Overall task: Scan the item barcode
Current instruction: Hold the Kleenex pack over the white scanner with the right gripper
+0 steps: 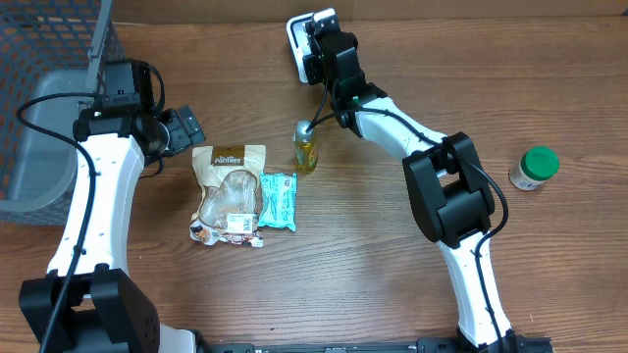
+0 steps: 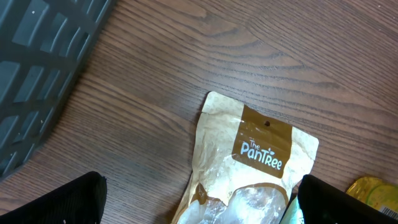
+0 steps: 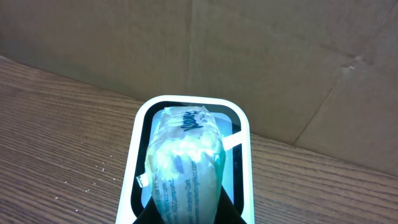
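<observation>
From overhead, we see the right gripper [image 1: 316, 41] at the scanner [image 1: 293, 44], and the left gripper [image 1: 183, 128] well apart from the scanner, down and to the left. On the left wrist, our fingers [image 2: 59, 202] stand wide and empty, with a Pantree pouch [image 2: 255, 155] below them. On the right wrist, the claw is clamped on a pale green packet [image 3: 185, 162], which sits in front of the scanner's window.

Soft, even light is falling from above onto the brown wood-grain counter [image 1: 373, 284], leaving only faint shadows. In the right wrist view the pale glossy plastic packet [image 3: 183, 168] is glaring and blurring, possibly washing out its print. The left wrist view is rendering the tan paper pouch [image 2: 249, 155] sharply, while the black tool fingers [image 2: 56, 202] are blurring at the bottom corners.
</observation>
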Robot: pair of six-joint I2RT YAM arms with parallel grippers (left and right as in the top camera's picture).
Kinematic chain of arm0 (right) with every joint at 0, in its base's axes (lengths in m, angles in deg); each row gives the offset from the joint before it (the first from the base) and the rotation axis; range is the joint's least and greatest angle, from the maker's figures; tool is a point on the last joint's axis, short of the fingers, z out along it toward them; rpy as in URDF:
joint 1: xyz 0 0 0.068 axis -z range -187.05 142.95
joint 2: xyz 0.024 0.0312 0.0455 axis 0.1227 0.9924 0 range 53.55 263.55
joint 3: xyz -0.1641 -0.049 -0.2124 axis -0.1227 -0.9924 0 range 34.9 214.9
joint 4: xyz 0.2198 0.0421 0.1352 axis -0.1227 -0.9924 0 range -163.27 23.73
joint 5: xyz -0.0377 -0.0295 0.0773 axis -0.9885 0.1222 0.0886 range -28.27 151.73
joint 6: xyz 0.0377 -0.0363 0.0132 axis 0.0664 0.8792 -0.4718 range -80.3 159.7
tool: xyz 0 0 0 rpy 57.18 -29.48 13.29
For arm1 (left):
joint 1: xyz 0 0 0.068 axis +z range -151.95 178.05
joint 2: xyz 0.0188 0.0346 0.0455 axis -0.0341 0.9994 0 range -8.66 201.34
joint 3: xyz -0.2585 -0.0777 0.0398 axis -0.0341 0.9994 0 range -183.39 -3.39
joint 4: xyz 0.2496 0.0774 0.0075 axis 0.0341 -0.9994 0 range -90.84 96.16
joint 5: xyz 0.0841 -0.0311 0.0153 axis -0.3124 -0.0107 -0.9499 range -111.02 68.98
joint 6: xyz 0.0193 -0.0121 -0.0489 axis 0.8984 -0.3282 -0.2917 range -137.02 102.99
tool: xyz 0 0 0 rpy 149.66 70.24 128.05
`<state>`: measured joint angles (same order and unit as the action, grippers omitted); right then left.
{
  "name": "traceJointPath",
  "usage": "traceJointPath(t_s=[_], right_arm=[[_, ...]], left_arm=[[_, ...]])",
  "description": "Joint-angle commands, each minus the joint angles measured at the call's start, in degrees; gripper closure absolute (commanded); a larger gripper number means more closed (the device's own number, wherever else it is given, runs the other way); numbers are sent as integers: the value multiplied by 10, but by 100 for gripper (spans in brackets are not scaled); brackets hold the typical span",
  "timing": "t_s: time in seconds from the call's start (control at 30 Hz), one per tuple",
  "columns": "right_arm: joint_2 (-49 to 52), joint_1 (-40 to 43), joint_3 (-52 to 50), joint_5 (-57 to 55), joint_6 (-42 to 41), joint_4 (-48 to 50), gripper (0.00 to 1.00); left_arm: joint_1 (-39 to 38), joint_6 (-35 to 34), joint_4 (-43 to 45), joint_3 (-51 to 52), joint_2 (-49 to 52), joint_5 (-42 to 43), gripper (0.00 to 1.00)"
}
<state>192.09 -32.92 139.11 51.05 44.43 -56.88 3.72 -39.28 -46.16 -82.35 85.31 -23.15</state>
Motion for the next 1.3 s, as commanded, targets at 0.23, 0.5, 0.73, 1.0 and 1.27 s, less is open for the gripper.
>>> traceJointPath(t_s=[0.23, 0.5, 0.73, 1.0, 1.27], right_arm=[[11, 5, 4, 2, 0, 0, 88], [-30, 5, 5, 7, 16, -15, 96], [-52, 5, 6, 7, 48, -40, 96], [-45, 8, -3, 7, 48, -83, 96], [-42, 8, -3, 7, 47, -92, 90]], left_arm=[[-1, 4, 1, -7, -6, 3, 0], [-1, 4, 1, -7, -6, 3, 0], [-1, 4, 1, -7, -6, 3, 1], [-1, 4, 1, -7, -6, 3, 0], [-1, 4, 1, -7, -6, 3, 0]])
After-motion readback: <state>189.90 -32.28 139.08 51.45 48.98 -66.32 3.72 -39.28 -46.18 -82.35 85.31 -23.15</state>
